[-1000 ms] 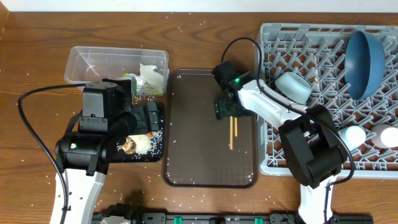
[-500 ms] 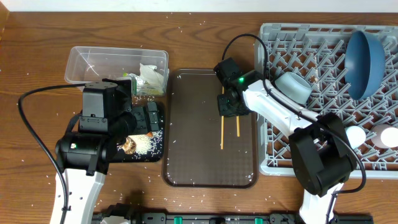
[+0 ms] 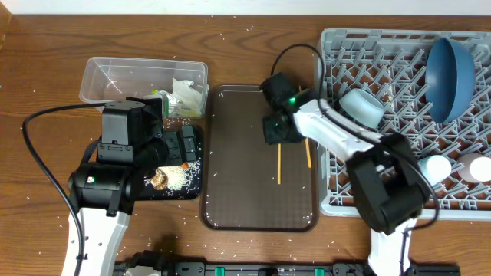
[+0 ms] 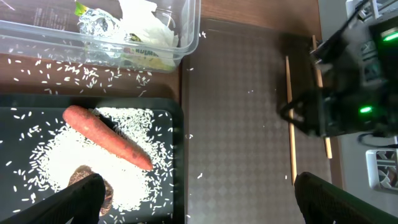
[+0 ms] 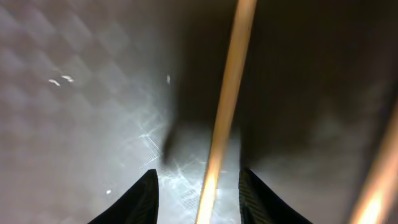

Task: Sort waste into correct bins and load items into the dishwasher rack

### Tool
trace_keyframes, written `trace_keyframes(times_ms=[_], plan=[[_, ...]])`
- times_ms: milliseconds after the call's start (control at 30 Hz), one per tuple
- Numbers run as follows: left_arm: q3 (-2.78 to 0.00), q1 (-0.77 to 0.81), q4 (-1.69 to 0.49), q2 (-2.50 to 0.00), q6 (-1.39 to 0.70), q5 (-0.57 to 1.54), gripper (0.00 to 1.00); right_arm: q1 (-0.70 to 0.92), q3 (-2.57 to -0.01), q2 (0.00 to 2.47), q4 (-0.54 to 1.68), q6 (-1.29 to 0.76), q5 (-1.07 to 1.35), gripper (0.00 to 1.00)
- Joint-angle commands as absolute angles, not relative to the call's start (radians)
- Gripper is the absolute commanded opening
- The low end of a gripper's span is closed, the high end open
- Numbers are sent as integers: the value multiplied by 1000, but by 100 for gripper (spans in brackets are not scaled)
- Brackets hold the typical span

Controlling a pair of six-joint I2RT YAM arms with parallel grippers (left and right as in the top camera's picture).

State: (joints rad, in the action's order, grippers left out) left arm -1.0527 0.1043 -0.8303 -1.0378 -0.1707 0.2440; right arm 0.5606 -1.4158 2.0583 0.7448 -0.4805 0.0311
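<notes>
Two thin wooden chopsticks lie apart on the brown tray, one in the middle [image 3: 279, 162] and one by the tray's right rim [image 3: 308, 153]. My right gripper [image 3: 277, 129] hangs low over their far ends. In the right wrist view its fingers [image 5: 198, 196] straddle one chopstick [image 5: 225, 106] with a gap on each side. My left gripper [image 4: 199, 205] is wide open and empty over the black tray [image 4: 178, 155], which holds the carrot [image 4: 106, 137], the brown lump [image 4: 84, 180] and rice [image 4: 124, 186]. The clear tub [image 3: 115, 73] holds tissue [image 4: 146, 15] and the wrapper [image 4: 146, 56].
The grey rack [image 3: 368, 199] stands at the right with the dark-blue plate [image 3: 451, 69], a white bowl [image 3: 362, 107] and two cups [image 3: 436, 167] [image 3: 479, 167] in it. The brown tray [image 3: 238, 184] lies between the bins and the rack. Rice grains are scattered over the table.
The two chopsticks lay side by side and have spread apart; one now lies against the tray's right rim. My right gripper shifted a little sideways over them. The left arm has not moved.
</notes>
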Motion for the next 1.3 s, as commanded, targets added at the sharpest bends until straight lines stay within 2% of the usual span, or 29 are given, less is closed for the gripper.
trace_keyframes(times_ms=[0, 33, 133, 233, 600, 900, 1100, 1267], plan=[[-1058, 98, -831, -1040, -157, 241, 98, 603, -1402, 2144, 759, -584, 42, 31], [-1058, 98, -831, -1040, -157, 241, 98, 605, -1402, 2158, 759, -589, 42, 24], [-1058, 98, -831, -1040, -157, 241, 98, 605, -1402, 2172, 759, -589, 71, 10], [-1058, 98, -831, -1040, -157, 241, 98, 600, -1411, 2148, 767, -543, 103, 1], [-1058, 98, -831, -1040, -157, 241, 98, 565, -1440, 1814, 806, -395, 97, 1], [-1058, 98, -831, -1040, -157, 241, 98, 381, -1440, 1550, 913, -392, -15, 1], [-1058, 98, -831, -1040, -157, 241, 98, 246, -1431, 1528, 1006, -307, -16, 1], [-1058, 98, -831, -1040, -157, 241, 98, 228, -1393, 1598, 985, -190, -34, 1]])
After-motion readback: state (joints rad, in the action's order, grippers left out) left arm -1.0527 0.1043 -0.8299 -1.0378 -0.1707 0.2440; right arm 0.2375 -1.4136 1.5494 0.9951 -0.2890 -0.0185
